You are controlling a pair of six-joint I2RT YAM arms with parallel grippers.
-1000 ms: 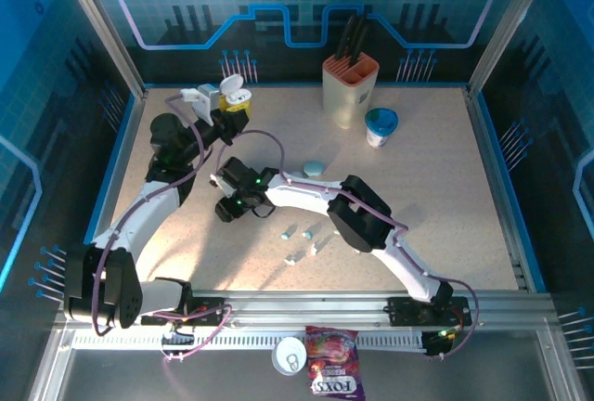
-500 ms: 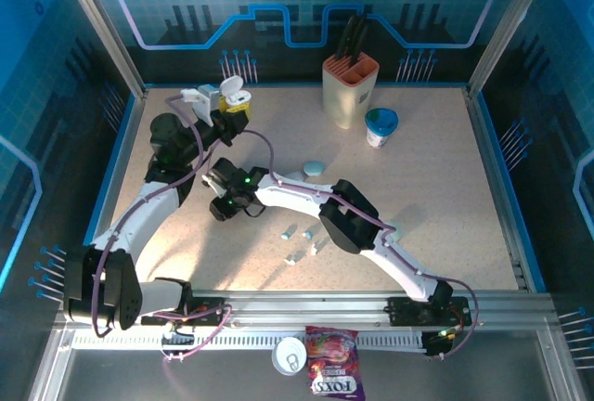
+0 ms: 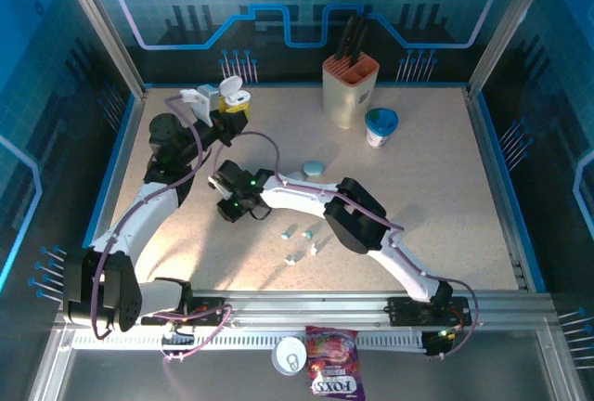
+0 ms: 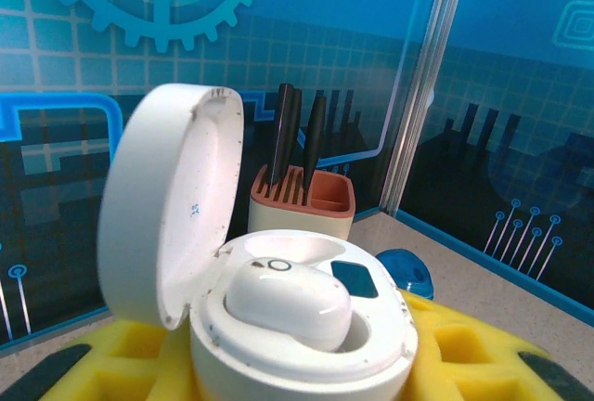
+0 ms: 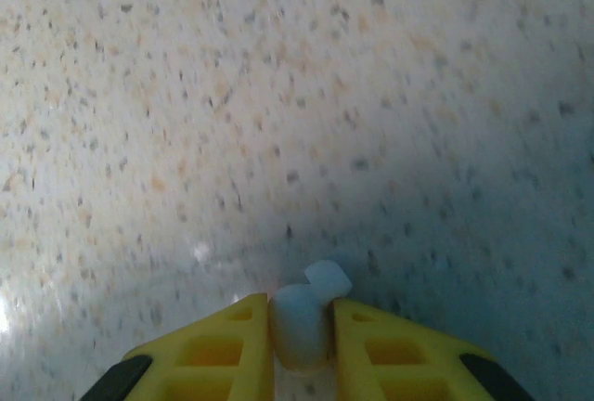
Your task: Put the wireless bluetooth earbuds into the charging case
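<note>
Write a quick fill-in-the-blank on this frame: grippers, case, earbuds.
1. The right gripper is shut on a small pale ____.
2. The white charging case held by the left gripper has its lid ____.
3. In the left wrist view, ____ white earbud sits inside that case.
4. The orange-topped block holds black-handled ____.

Missing words: earbud; open; one; knives
</note>
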